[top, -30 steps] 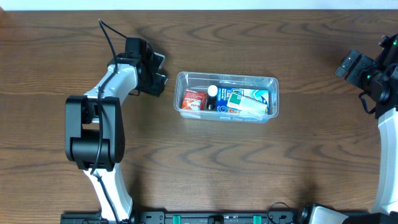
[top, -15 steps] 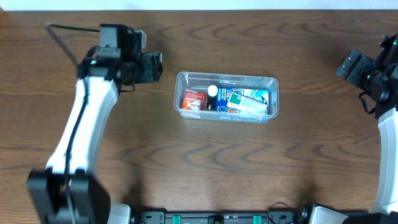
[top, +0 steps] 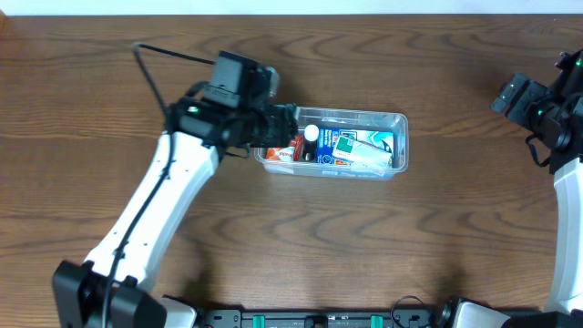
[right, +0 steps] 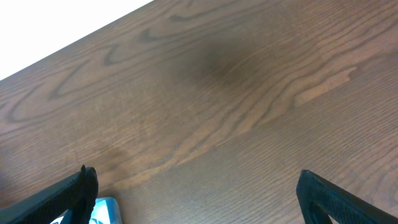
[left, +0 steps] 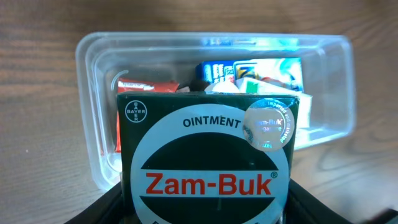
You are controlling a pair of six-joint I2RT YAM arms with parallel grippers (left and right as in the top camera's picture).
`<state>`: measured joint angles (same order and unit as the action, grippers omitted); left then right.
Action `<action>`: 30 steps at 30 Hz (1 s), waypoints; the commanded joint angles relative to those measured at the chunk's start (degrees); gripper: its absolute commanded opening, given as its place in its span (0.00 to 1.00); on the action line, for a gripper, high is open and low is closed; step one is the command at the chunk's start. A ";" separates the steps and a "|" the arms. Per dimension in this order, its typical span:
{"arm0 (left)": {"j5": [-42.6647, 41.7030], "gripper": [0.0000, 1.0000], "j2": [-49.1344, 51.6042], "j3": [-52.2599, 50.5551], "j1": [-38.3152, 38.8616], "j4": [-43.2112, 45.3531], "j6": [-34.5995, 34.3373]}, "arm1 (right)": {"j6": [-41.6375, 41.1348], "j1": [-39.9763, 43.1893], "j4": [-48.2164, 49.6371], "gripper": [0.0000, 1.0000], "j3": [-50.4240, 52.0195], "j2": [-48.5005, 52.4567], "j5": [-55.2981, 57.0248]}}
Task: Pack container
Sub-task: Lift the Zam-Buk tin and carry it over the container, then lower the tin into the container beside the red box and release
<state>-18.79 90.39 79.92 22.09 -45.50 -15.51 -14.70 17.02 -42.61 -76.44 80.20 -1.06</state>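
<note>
The clear container point(top: 401, 121) sits mid-table and holds a red packet, a small white-capped bottle point(top: 311, 133) and blue-green packets point(top: 364, 146). It takes up part of the left wrist view point(left: 90, 68). My left gripper point(top: 278, 128) hovers over the container's left end, shut on a dark green Zam-Buk ointment box point(left: 208, 162). The box is held above the red packet point(left: 146, 90). My right gripper point(top: 524, 96) is open and empty at the far right of the table; its fingers point(right: 199, 193) frame bare wood.
The wood table point(top: 319, 237) surrounds the container. A bit of a light blue item point(right: 102, 210) shows at the bottom left of the right wrist view.
My left arm has swung from the table's left side to the right, carrying the box to the container's left end. The right arm has not moved.
</note>
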 commanded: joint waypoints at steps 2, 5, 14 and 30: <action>7.89 0.55 3.26 0.46 2.32 -0.17 -4.15 | -0.70 0.17 -0.09 0.99 -0.46 -0.04 0.20; 10.80 0.55 5.53 0.44 3.41 -0.04 -5.40 | -0.70 0.17 -0.09 0.99 -0.46 -0.04 0.20; 11.34 0.55 11.58 0.46 4.13 1.66 -5.84 | -0.70 0.17 -0.09 0.99 -0.46 -0.04 0.20; 11.34 0.55 12.39 0.28 4.15 1.68 -6.29 | -0.70 0.17 -0.09 0.99 -0.46 -0.04 0.20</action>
<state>-8.56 102.50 79.92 26.06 -43.70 -21.21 -14.70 17.02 -42.61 -76.44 80.20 -1.06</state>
